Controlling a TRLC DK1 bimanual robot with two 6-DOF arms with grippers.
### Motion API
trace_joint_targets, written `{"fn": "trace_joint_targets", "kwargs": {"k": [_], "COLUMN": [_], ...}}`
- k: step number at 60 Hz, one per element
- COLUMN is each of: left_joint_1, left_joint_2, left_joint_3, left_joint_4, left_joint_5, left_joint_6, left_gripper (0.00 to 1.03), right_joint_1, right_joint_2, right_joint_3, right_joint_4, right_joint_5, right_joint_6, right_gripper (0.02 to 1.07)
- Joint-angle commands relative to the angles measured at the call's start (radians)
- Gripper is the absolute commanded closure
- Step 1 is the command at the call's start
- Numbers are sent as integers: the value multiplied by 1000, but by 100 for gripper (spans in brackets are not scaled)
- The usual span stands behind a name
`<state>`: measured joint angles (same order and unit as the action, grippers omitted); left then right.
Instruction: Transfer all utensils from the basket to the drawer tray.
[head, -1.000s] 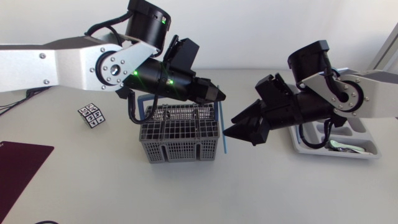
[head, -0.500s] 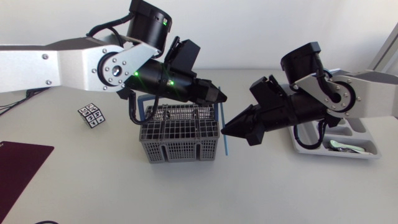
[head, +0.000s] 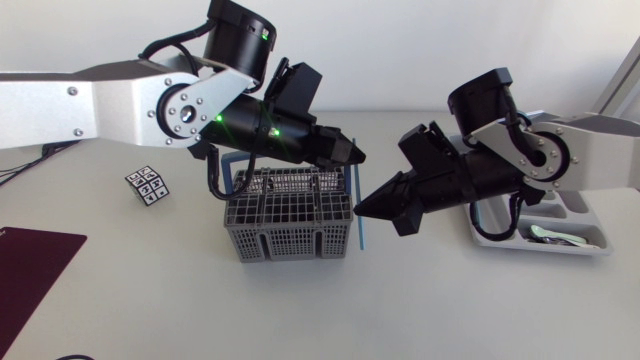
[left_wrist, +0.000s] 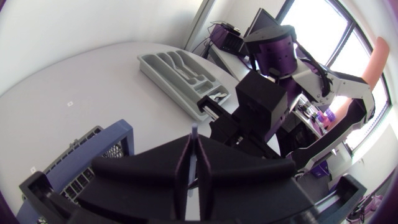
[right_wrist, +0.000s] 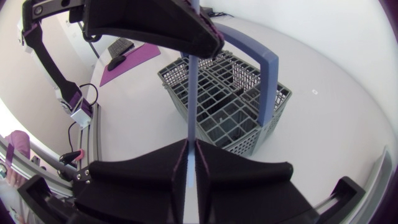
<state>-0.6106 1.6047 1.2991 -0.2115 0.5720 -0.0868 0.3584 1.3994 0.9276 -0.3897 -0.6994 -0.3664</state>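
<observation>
You have a white table (head: 200, 310) with the left arm (head: 90, 105) reaching over the grey mesh basket (head: 285, 215) and the right arm (head: 590, 160) over the drawer tray (head: 590, 245). The tray is at the table's right, well apart from the basket. A dark maroon mat (head: 30, 275) lies at the left edge. The left gripper (head: 348, 152) is pinched tight on the top of a thin blue utensil (head: 361, 238), which hangs upright just beside the basket's right wall. The right gripper (head: 365, 210) has its tip at the utensil's middle; it's clamped. A silver utensil (head: 550, 233) lies in the tray. A small patterned cube (head: 147, 185) sits left of the basket
</observation>
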Motion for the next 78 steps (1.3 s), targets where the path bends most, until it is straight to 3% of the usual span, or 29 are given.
{"fn": "trace_joint_targets", "kwargs": {"k": [1, 9, 31, 44, 61, 78], "left_joint_1": [2, 2, 3, 31, 103, 156], "left_joint_2": [8, 4, -3, -15, -69, -120], "left_joint_3": [6, 5, 8, 6, -11, -47], "left_joint_4": [18, 21, 23, 27, 35, 37], "left_joint_5": [9, 9, 9, 6, -27, -54], "left_joint_6": [-28, -31, -30, -25, -8, 9], "left_gripper": [95, 87, 41, 31, 19, 10], "right_joint_1": [14, 14, 13, -24, -286, -605], "right_joint_2": [4, 3, 1, -5, -13, 79], "right_joint_3": [-19, -29, -58, -90, -95, 16], "right_joint_4": [2, 2, -1, -28, -130, -233], "right_joint_5": [-8, -8, -6, 3, 8, -17], "right_joint_6": [9, 9, 0, -42, -180, -310], "right_gripper": [101, 101, 101, 101, 101, 101]}}
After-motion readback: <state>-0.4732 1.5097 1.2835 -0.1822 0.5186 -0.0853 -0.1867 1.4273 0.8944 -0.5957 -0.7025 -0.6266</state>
